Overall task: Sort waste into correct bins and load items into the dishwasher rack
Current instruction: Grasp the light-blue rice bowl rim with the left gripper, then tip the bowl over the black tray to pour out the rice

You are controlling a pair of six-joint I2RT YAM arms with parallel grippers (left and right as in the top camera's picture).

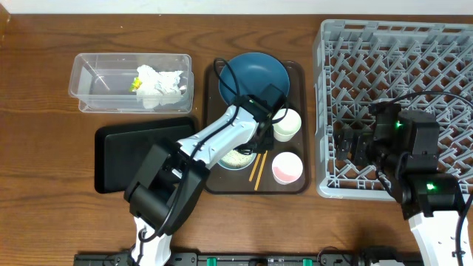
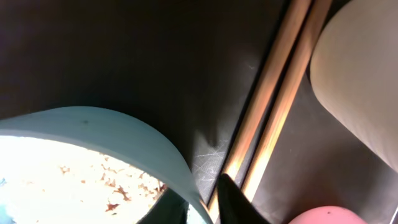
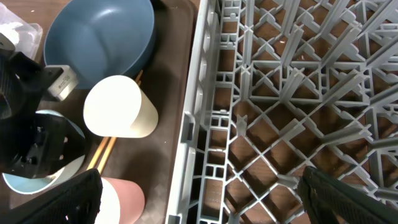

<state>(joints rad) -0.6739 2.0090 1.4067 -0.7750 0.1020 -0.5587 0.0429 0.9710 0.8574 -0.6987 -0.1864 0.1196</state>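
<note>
Pale-blue bowl (image 2: 112,132) rim is pinched by the left gripper (image 1: 256,145), one finger inside the wall and one outside, as far as the wrist view shows. Gripping the wall probably lets the arm lift and tip the bowl. Rice scraps (image 2: 74,177) lie inside it, so I judge the step in hand is emptying them into a bin before the bowl goes to the rack.

Chopsticks (image 1: 259,170) lie just beside the bowl on the same brown tray (image 1: 233,182), with a pink-lined cup (image 1: 287,168) upright on their other side. Left of that tray, the black tray (image 1: 118,155) holds nothing I can see.

The right gripper (image 3: 199,186) hangs over the near edge of the rack (image 1: 399,59), fingers spread wide on nothing, likely waiting out of the way. The rack holds no dishes.

Farther back sit a white cup (image 1: 287,124), upright or tilted I cannot tell, and the bare blue plate (image 1: 255,72). Far left, the clear tub (image 1: 96,85) holds the tissue (image 1: 159,85) and the wrapper (image 1: 136,83).
</note>
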